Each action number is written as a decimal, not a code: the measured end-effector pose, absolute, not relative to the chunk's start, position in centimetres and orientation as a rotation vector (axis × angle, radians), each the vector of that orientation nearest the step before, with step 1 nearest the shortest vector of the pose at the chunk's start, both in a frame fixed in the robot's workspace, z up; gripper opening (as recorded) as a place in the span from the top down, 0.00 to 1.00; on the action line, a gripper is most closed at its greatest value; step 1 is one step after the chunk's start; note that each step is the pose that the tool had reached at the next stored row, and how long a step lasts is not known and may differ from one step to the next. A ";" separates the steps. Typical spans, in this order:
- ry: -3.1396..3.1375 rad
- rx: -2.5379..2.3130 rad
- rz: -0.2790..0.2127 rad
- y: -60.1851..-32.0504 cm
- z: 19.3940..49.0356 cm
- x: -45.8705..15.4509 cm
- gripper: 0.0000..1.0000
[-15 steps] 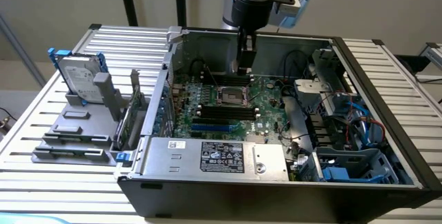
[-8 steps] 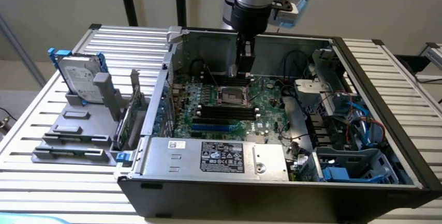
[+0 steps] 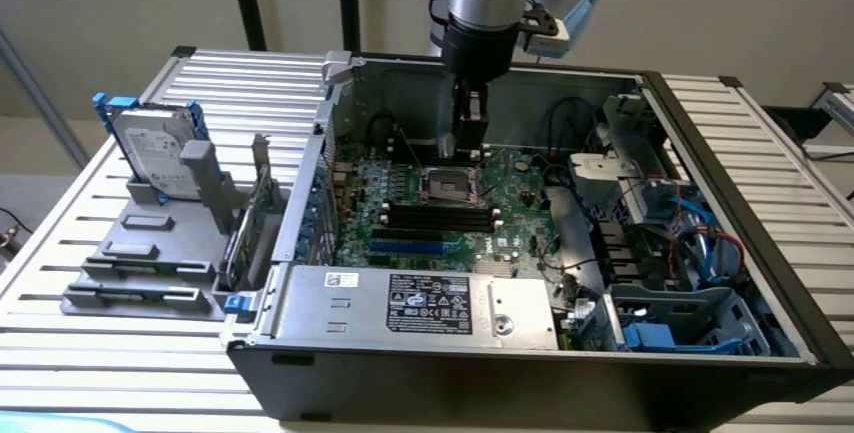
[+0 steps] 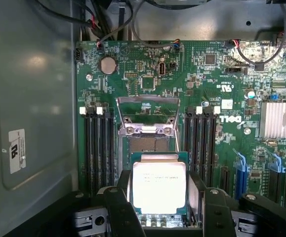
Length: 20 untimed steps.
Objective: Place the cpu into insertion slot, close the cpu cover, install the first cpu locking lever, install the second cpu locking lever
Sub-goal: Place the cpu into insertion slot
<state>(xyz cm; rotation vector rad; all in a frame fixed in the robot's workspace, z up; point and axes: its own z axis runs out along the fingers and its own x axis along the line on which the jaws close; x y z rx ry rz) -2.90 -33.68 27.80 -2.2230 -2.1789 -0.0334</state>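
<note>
Looking across from the exterior view's left, I saw a hard drive (image 3: 158,148) parked in a grey stand beside the open computer case (image 3: 534,383). At the middle of that view my gripper (image 3: 467,145) hung straight down over the green board (image 3: 514,188), just above the socket (image 3: 449,186). On the wrist camera its fingers (image 4: 198,192) were clamped on two opposite edges of the chip (image 4: 159,186), which lay level and overlapped part of the socket without being seated. The cover (image 4: 147,129) stood swung open beyond it. By my reckoning no step was finished: seating the chip, closing the cover and both levers were all left to do. Blue drive bays (image 3: 681,323) sat at the lower right.
</note>
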 end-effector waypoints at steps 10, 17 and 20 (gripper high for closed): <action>-2.193 -2.218 -0.044 -33.7 26.0 -3.4 0.46; -2.201 -2.224 -0.060 -33.6 24.8 -3.8 0.46; -2.203 -2.225 -0.063 -33.5 24.3 -3.9 0.46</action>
